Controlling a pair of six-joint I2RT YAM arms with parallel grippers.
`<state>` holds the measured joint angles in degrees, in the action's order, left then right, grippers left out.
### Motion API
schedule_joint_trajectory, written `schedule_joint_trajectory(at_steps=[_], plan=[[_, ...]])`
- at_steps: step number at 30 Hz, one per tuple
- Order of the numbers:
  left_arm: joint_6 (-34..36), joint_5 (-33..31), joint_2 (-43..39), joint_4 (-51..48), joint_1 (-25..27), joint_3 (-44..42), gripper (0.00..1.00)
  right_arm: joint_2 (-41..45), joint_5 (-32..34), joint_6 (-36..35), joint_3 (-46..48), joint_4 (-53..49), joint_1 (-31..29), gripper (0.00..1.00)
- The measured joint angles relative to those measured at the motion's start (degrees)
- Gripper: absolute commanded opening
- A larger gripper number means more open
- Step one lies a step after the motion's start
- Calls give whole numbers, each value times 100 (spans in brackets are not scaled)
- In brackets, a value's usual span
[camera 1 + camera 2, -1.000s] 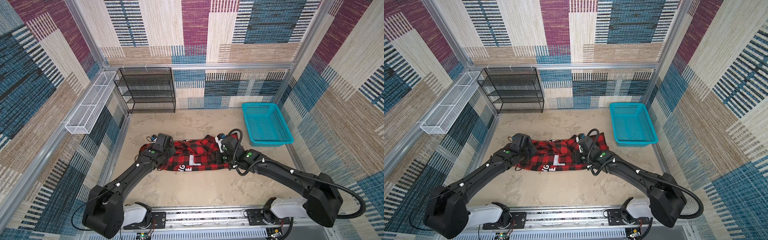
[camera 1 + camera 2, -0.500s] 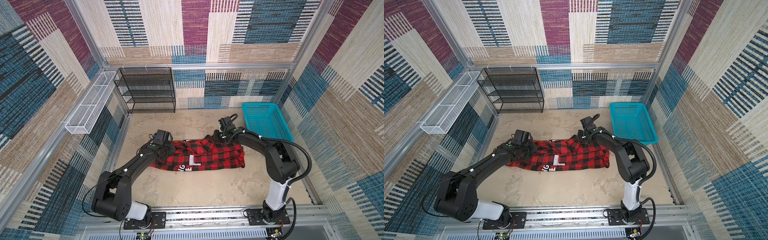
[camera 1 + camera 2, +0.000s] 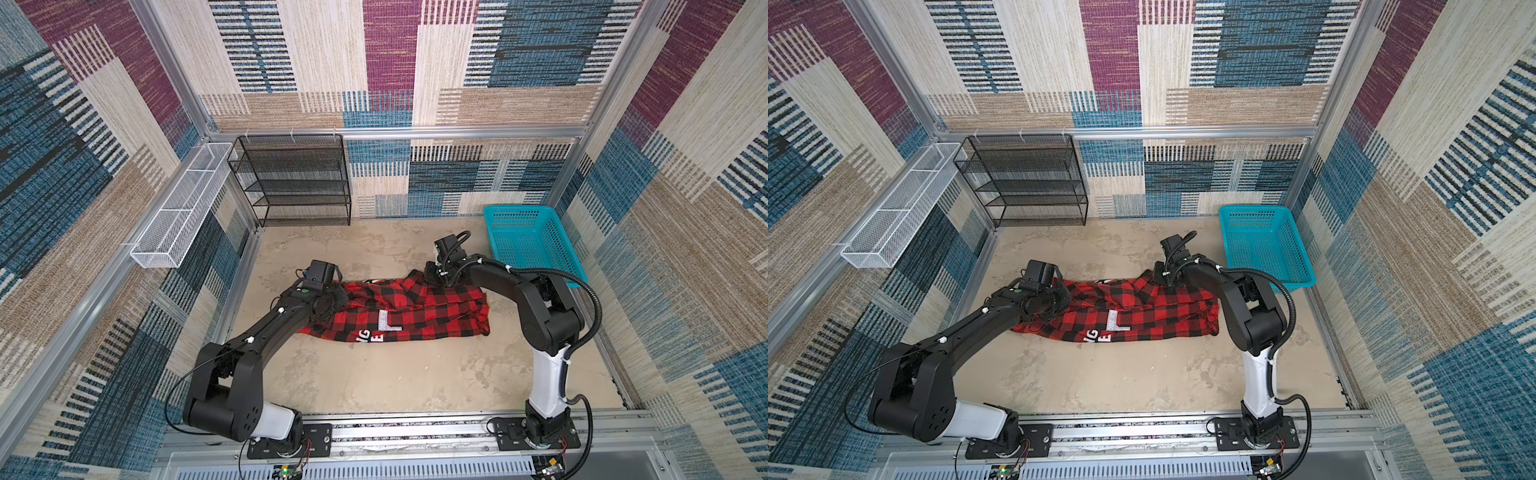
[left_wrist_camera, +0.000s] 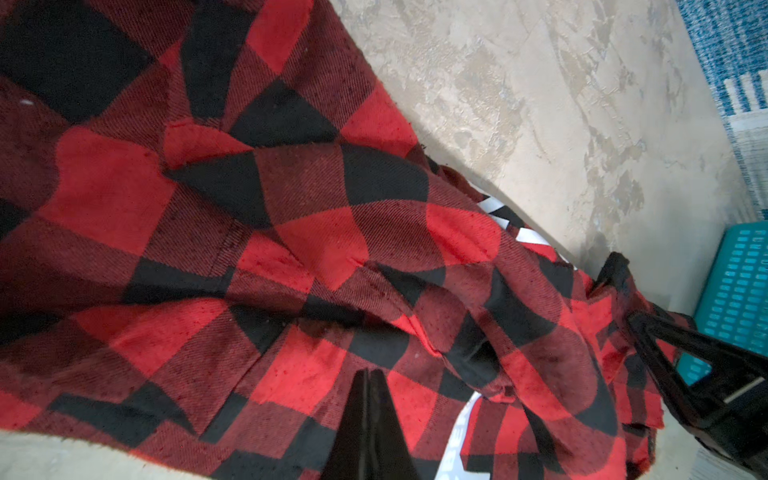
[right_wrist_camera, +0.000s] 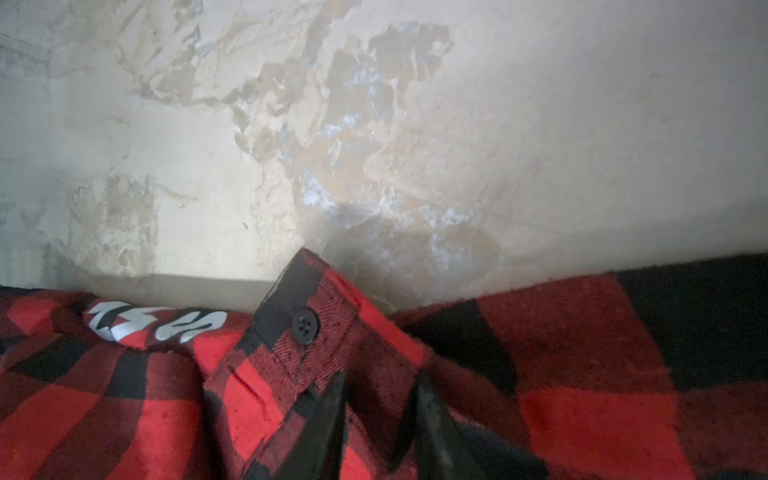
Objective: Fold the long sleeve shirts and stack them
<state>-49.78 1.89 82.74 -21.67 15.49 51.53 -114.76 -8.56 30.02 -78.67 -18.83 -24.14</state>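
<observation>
Both arms reach forward and low: left gripper (image 4: 368, 376) clamped shut, right gripper (image 5: 380, 380) closing on the shirt (image 3: 415, 316).

A soft red-and-black buffalo-check flannel shirt (image 3: 419, 311) lies crumpled in a long, roughly folded band across the middle of the mottled beige surface (image 3: 374, 374). White block lettering (image 3: 380, 330) shows near its front edge. A cuff (image 5: 305, 328) with a black button peaks up at its far edge.
</observation>
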Motion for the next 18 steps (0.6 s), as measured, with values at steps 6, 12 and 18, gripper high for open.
schedule_joint_trajectory(at_steps=[6,12,18], plan=[[26,20,-9,-2,-63,2,0,431,11,-63,85,120,11,5],[330,188,107,-238,-162,409,0,1445,199,-162,485,144,11,5],[960,605,428,-562,-225,837,0,2393,616,-155,1027,9,11,4]])
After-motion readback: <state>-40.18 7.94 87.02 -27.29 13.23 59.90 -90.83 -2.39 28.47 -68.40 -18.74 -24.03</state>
